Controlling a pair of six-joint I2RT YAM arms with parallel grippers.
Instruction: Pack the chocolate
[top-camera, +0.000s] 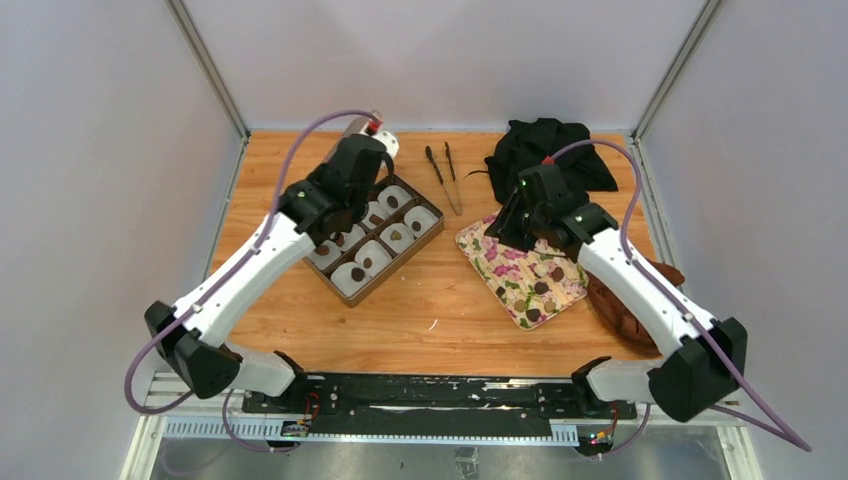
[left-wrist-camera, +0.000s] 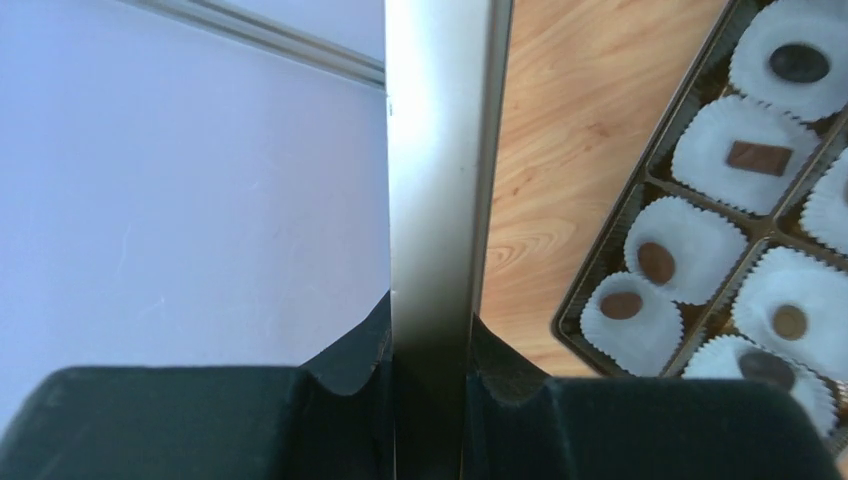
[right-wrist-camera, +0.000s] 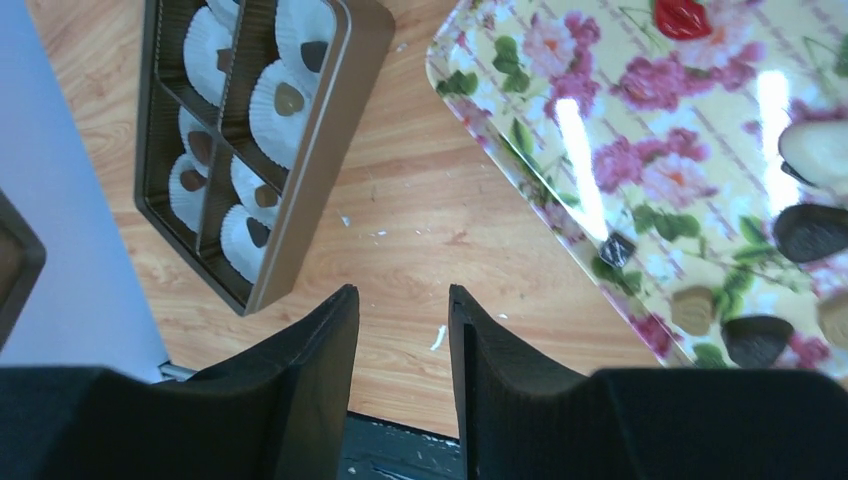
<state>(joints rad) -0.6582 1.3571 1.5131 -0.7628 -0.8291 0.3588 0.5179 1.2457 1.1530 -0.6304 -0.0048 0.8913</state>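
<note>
Walled wood table (top-camera: 440, 310). Left gripper (left-wrist-camera: 430, 340) clamping panel (left-wrist-camera: 440, 150); right gripper (right-wrist-camera: 403, 310) gaping, empty. Bare wood lying between box (right-wrist-camera: 320, 150), 9 o'clock, and tray (right-wrist-camera: 480, 60), 3 o'clock.

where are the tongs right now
In the top view the black tongs lie near the back middle of the table, between the chocolate box on the left and the black cloth on the right.

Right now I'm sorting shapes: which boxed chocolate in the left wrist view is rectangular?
The flat brown rectangular chocolate in the white paper cup second from top; other visible pieces are round.
</note>
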